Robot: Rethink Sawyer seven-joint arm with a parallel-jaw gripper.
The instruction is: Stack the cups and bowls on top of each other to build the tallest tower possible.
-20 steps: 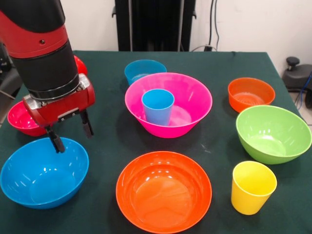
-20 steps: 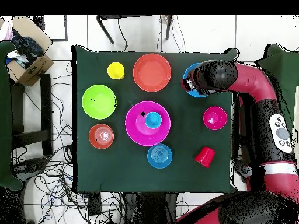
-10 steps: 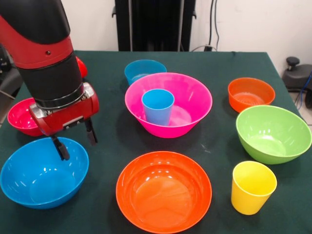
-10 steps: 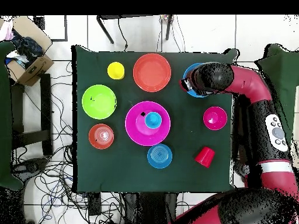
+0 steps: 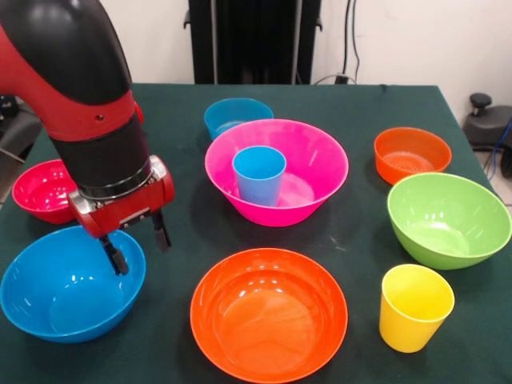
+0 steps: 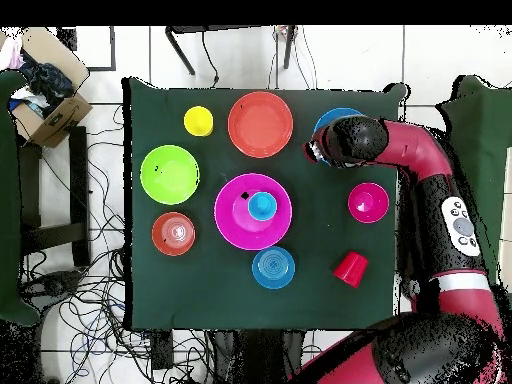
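My gripper [image 5: 140,246] is open. One finger hangs inside the large blue bowl [image 5: 56,292] and the other outside its right rim. From overhead the gripper [image 6: 312,152] and arm cover most of that bowl [image 6: 335,114]. The large pink bowl [image 5: 320,172] holds an upright light blue cup [image 5: 258,174]; both show overhead, bowl [image 6: 232,225] and cup [image 6: 262,206]. The large orange bowl [image 5: 268,312], the large green bowl [image 5: 448,218] and the yellow cup [image 5: 414,306] stand apart. The red cup [image 6: 350,267] shows whole only overhead.
A small orange bowl [image 5: 411,152], a small blue bowl [image 5: 237,114] and a small red bowl [image 5: 40,188] stand on the green table. A cardboard box [image 6: 45,100] sits on the floor off the table's corner.
The gripper has moved mainly down, by the blue bowl's right rim. It stays open. The bowls and cups have not moved.
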